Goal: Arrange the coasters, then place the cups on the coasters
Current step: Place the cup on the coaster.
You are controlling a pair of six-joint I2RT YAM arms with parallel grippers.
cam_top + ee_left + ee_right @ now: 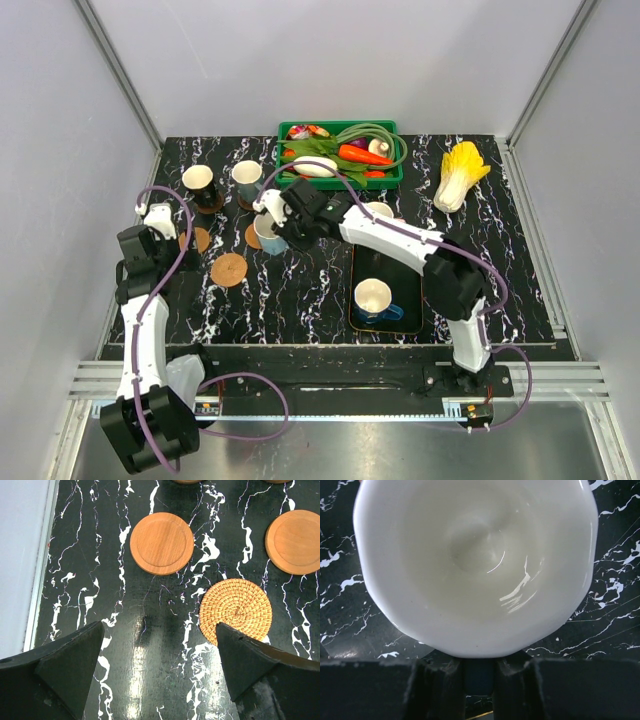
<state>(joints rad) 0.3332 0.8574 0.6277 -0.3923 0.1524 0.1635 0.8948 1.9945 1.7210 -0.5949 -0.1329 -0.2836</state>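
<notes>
Held cup (267, 238): right gripper (479, 677) is clamped tight on its near side, apparently at the handle. The white inside fills the wrist view, w/ only table (310, 290) showing round it. From above, the cup sits just right of the bare wooden coaster (294, 541), overlapping its edge at most. Can't tell if it's lifted or already touching down.

Main risk: released here, the cup prob. lands half on the coaster rim and rocks or tips, so it needs a nudge left first. A grip at one side also lets the cup swing or tilt while moving.

Teal cup (246, 176) and dark cup (199, 180) stand near, just beyond on their own coasters, so overshoot could knock them.

Left gripper (159, 630) hangs wide open, holding nothing, near the woven coaster (235, 611). The arms could crowd each other.

Right arm stretches over the tray (410, 305). Pulling back low may clip the blue cup (374, 298).
</notes>
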